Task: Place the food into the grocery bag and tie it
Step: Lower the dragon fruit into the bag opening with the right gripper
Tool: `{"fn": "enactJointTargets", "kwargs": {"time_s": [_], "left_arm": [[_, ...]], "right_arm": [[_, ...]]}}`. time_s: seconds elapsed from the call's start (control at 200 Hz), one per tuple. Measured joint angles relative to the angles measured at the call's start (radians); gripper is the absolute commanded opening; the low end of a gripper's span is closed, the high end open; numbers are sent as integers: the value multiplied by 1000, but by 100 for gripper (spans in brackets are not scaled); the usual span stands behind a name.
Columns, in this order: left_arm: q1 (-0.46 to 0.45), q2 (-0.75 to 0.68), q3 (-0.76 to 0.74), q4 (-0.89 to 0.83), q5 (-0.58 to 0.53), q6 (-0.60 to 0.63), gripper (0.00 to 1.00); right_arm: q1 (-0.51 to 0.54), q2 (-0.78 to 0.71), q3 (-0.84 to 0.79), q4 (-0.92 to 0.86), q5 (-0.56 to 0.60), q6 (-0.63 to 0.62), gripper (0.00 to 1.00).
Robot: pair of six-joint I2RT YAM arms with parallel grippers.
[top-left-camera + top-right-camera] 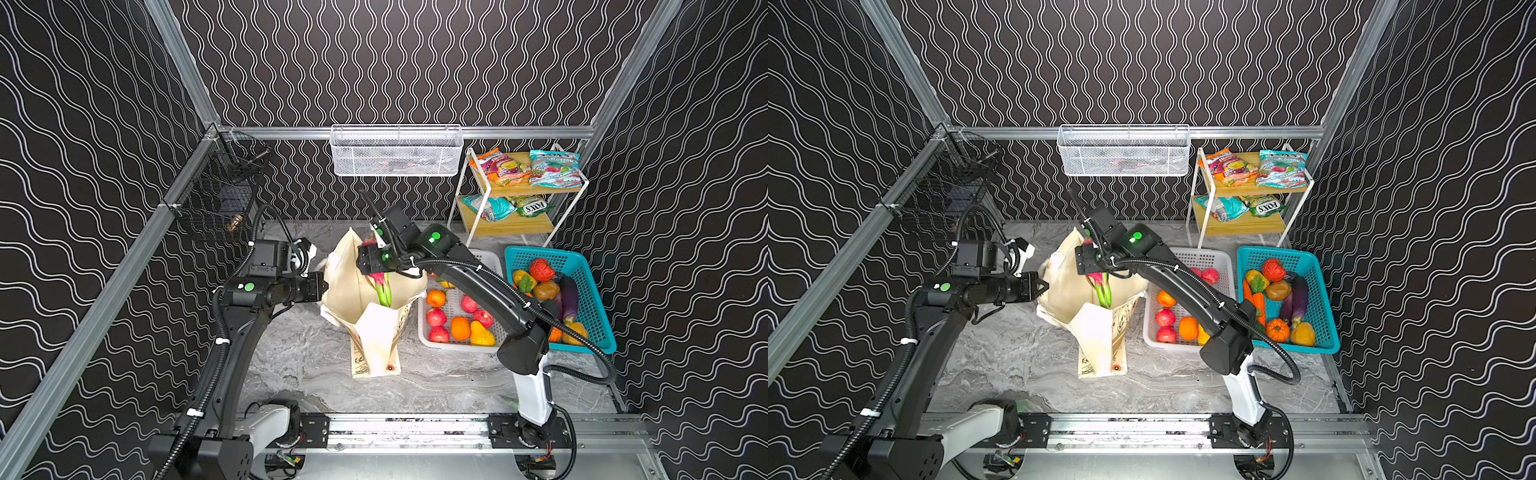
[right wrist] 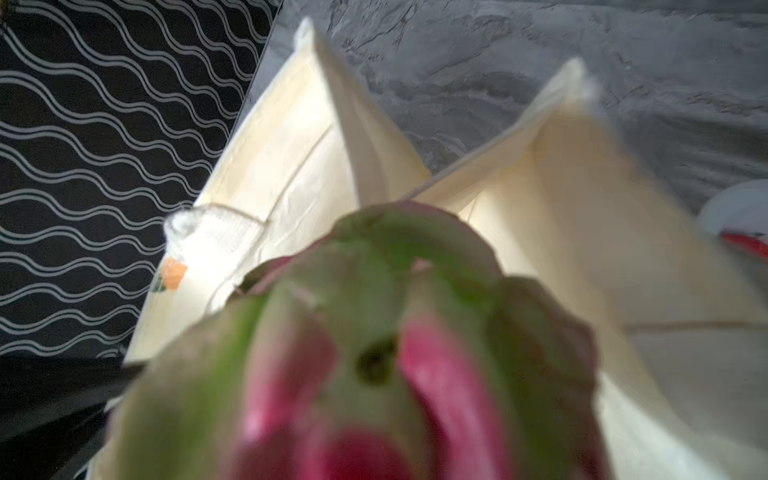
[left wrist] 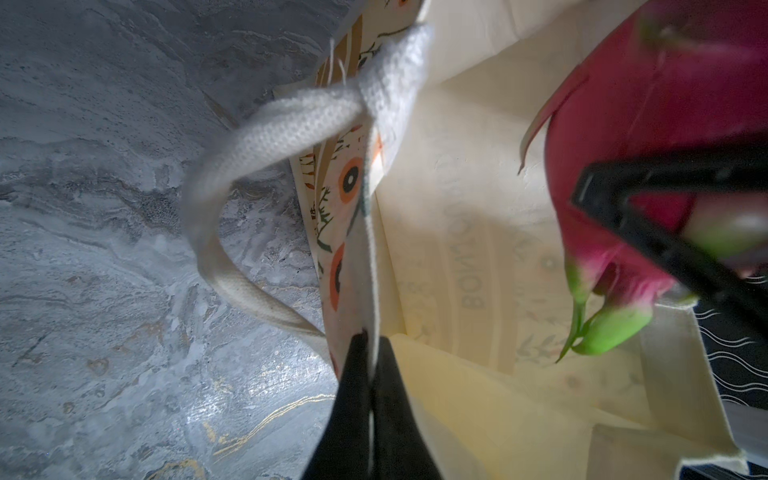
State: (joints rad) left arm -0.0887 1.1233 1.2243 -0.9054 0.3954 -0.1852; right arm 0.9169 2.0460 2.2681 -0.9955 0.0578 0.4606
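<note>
The cream grocery bag (image 1: pixel 345 286) (image 1: pixel 1063 291) stands open mid-table. My left gripper (image 1: pixel 325 286) (image 3: pixel 370 345) is shut on its left rim, beside a white strap handle (image 3: pixel 266 137). My right gripper (image 1: pixel 376 273) (image 1: pixel 1092 270) hangs over the bag's mouth, shut on a magenta dragon fruit (image 1: pixel 380 284) (image 3: pixel 623 124) (image 2: pixel 374 332) whose green tips point down into the bag. More food lies outside the bag: an orange (image 1: pixel 460 328), a red ribbed fruit (image 1: pixel 541 269) and a teal snack packet (image 1: pixel 488 206).
A white basket (image 1: pixel 424 338) of fruit sits right of the bag, under my right arm. A teal basket (image 1: pixel 598 328) of vegetables lies further right. A small shelf (image 1: pixel 511 224) with packets stands at the back right. Wire baskets (image 1: pixel 395 151) (image 1: pixel 216 199) hang on the rails.
</note>
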Motion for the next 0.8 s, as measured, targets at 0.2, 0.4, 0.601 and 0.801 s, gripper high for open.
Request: {"fn": "enactJointTargets", "kwargs": {"time_s": [0.2, 0.4, 0.601, 0.801], "left_arm": [[0, 0, -2, 6, 0, -4, 0], [0, 1, -2, 12, 0, -19, 0], [0, 1, 0, 13, 1, -21, 0], [0, 3, 5, 14, 1, -25, 0]], "right_arm": [[45, -1, -100, 3, -40, -43, 80], [43, 0, -170, 3, -43, -50, 80], [44, 32, -174, 13, -56, -53, 80], [51, 43, -199, 14, -64, -62, 80]]}}
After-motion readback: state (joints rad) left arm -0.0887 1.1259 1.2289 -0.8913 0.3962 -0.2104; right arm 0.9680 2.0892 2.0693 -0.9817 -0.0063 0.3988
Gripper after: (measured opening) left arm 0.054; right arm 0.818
